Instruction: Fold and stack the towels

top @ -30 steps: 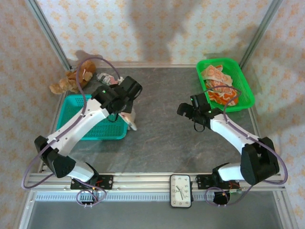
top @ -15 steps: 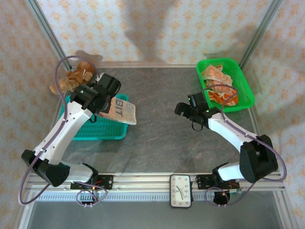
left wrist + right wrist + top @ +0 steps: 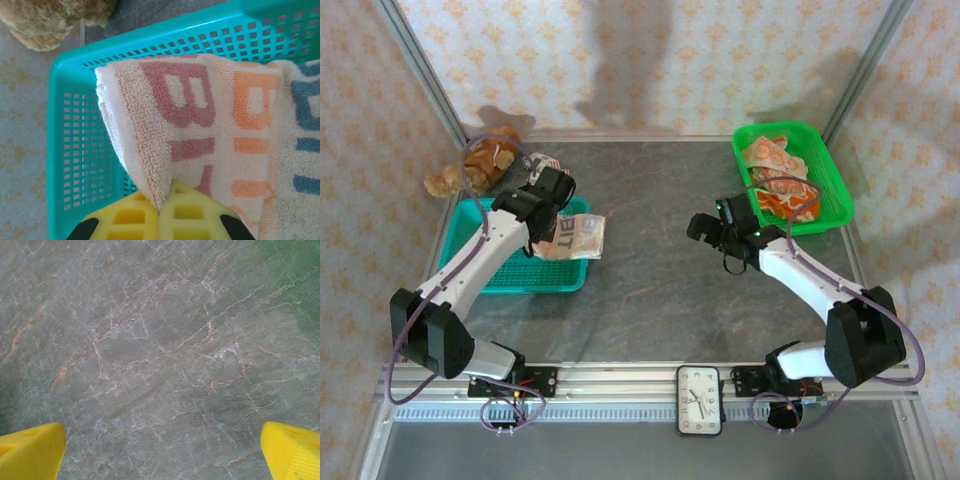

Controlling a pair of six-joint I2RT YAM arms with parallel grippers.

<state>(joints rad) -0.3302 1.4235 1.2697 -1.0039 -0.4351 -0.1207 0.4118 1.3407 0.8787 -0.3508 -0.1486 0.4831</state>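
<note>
Left pincer (image 3: 160,212): I have it pressed together on the folded towel (image 3: 210,125), with the yellow pads (image 3: 127,220) nipping a doubled edge of the terry.
Towel's place: it fans out ahead of the fingertips, over the teal basket (image 3: 75,150), with the pink and orange letters facing up. From above, part of it hangs past the basket's rim on the side away from my arm. I can't tell whether it rests on the mesh or hangs clear.
Right pincer (image 3: 708,228): it's spread wide with nothing between the pads, and there's bare tabletop (image 3: 150,340) directly beneath it.
Loose towels (image 3: 775,175): they're heaped in the green basket (image 3: 838,205), just beyond the right pincer's outer side.
Teddy bear (image 3: 55,20): it sits past the basket's far corner, well ahead of the left fingertips and out of my way.
Feel: I reckon the towel is light, soft and limp. It won't hold its shape and will sag from wherever I pinch it. The rough pile should grip well, and nothing about it looks fragile.
Where to hold: I'd pinch through every layer at the folded edge, near a corner. A shallow nip could let the under-layers slide out and undo the fold.
Watch for: the terry loops could snag on the basket's mesh.
</note>
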